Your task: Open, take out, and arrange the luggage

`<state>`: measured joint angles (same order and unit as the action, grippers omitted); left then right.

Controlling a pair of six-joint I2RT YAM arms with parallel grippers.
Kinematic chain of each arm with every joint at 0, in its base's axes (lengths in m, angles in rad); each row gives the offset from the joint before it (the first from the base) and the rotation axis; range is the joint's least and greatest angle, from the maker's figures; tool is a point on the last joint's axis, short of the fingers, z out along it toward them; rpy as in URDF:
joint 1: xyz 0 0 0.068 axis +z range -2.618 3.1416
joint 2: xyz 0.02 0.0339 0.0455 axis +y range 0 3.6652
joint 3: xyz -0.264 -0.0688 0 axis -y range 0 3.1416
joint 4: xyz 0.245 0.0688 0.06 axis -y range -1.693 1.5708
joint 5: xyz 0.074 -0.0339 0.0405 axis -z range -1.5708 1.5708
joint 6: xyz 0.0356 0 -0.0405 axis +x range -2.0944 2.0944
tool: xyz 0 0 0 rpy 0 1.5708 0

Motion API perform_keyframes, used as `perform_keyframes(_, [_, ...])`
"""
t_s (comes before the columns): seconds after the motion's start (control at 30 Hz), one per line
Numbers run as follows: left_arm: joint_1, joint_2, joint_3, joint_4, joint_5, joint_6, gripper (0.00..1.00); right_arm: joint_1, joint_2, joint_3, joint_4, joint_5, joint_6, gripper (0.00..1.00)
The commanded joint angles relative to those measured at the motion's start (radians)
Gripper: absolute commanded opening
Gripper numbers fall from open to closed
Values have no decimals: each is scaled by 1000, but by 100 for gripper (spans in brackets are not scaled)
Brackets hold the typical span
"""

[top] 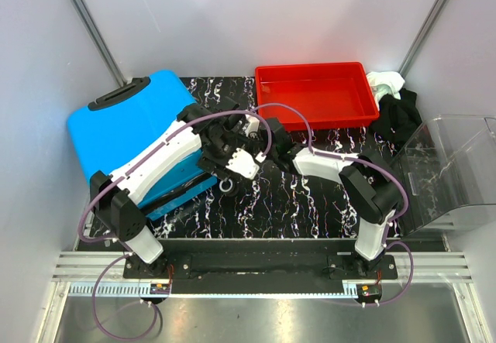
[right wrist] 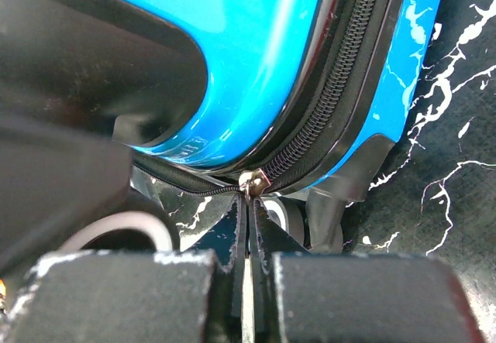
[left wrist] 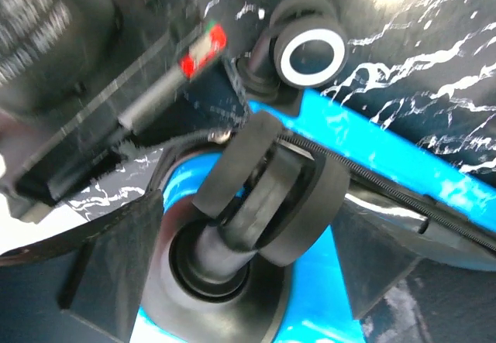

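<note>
The bright blue luggage lies tilted at the left of the table, handle toward the back. My left gripper is open at its near right corner. In the left wrist view its dark fingers flank a black caster wheel without pinching it. A second wheel shows beyond. My right gripper meets the same corner. In the right wrist view it is shut on the pull tab of the brass zipper slider. The zipper is closed to the slider's right and parted to its left.
A red tray stands at the back centre. Black and white cloths lie beside it at the back right. A clear plastic bin stands on the right edge. Walls close in on both sides.
</note>
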<state>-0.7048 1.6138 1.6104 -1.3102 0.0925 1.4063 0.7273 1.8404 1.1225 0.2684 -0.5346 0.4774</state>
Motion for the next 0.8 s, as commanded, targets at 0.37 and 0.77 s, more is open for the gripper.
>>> perform_keyframes(0.37, [15,5,-112,-18,-14,63,13,-29,-1,17,101,-73,52,0])
perform_keyframes(0.77, [15,-169,-89,-222,144,45,0,-68,-64,32,-129,196,-207,0])
